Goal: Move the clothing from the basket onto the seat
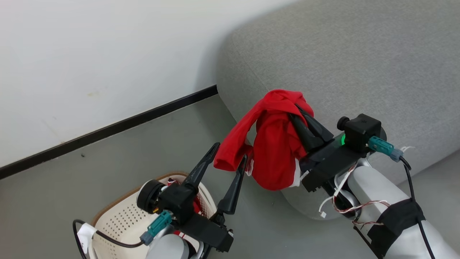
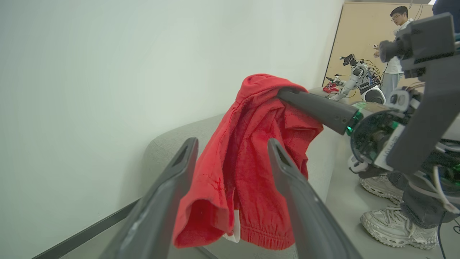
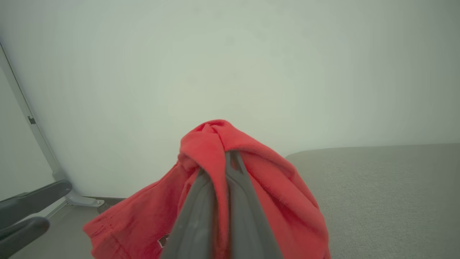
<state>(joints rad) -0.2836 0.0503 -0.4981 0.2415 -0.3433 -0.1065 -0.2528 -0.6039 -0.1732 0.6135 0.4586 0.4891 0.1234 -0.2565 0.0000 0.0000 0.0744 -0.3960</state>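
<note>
Head view: right jaws pinch red clothing (image 1: 274, 154) at seat (image 1: 359, 64) edge; left jaws spread.

The clothing (image 1: 275, 154) is showing as soft, matt red knit cloth, slightly fuzzy, with a gathered elastic hem and a sliver of white trim. The seat (image 1: 359, 64) is presenting coarse, light-grey woven upholstery, matt throughout. The basket (image 1: 122, 219) is appearing as smooth cream plastic, perforated, under a brown woven-look rim. The fingers (image 2: 309, 223) of the left gripper (image 1: 231, 151) and of the right gripper (image 1: 297, 111) are reading as dark matt plastic, faintly scuffed. The right forearm (image 1: 373, 187) is gleaming as pale, smooth shell. The floor (image 1: 161, 144) is giving a dull grey sheen; the wall (image 1: 90, 46) is looking smooth and matt; the skirting (image 1: 107, 130) is showing black and semi-glossy.
</note>
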